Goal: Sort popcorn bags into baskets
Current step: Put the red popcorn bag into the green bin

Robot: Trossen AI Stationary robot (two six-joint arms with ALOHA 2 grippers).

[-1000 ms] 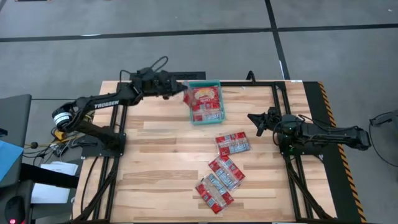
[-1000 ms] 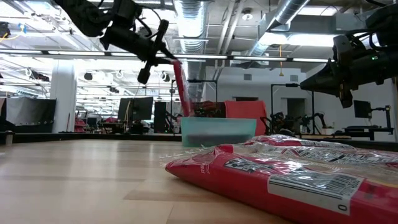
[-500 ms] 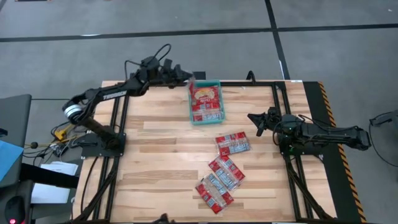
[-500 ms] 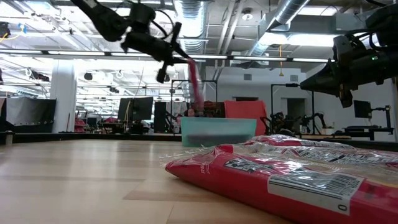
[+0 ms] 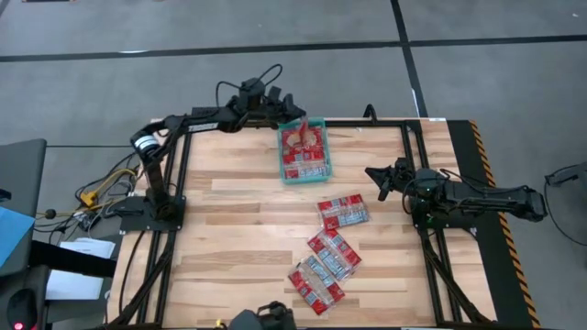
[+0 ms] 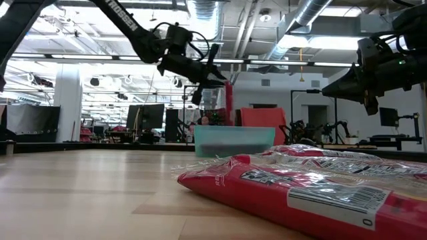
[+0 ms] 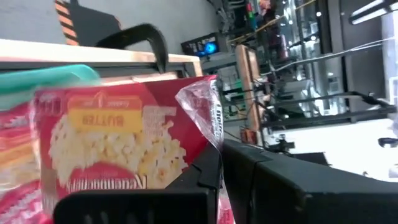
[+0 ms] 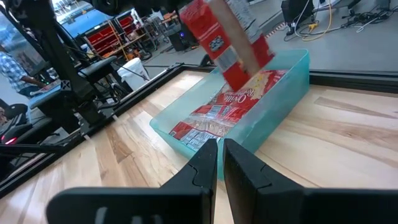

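My left gripper (image 5: pixel 294 116) is above the far end of the teal basket (image 5: pixel 305 179) and is shut on a red popcorn bag with a yellow popcorn picture (image 8: pixel 225 38). In the low view this bag (image 6: pixel 229 101) hangs edge-on down to the basket's rim (image 6: pixel 233 129). More red bags lie flat inside the basket (image 8: pixel 217 112). Three silver-and-blue printed bags lie flat on the table: one (image 5: pixel 343 211) near the middle, two overlapping (image 5: pixel 334 253) (image 5: pixel 315 286) toward the near edge. My right gripper (image 5: pixel 378 177) is slightly open and hovers at the table's right. My left gripper pinches the popcorn bag between its two fingers at the bag's upper end (image 6: pixel 227 85), coming in slanted from the table's left. The bag hangs below the fingers, tilted, over the basket's far end. I cannot tell whether its lower end (image 8: pixel 239 78) touches the bags beneath.
A black frame rail runs along the table's far edge behind the basket (image 5: pixel 367 122). Bare wood lies left of the basket and across the table's left half (image 5: pixel 229 220). In the low view, the nearest bag fills the foreground (image 6: pixel 300 190).
My left gripper has carried the hanging bag toward the table's right, from left of the basket to above its far end. The bag has stayed hanging below the fingers. My right arm has kept still.
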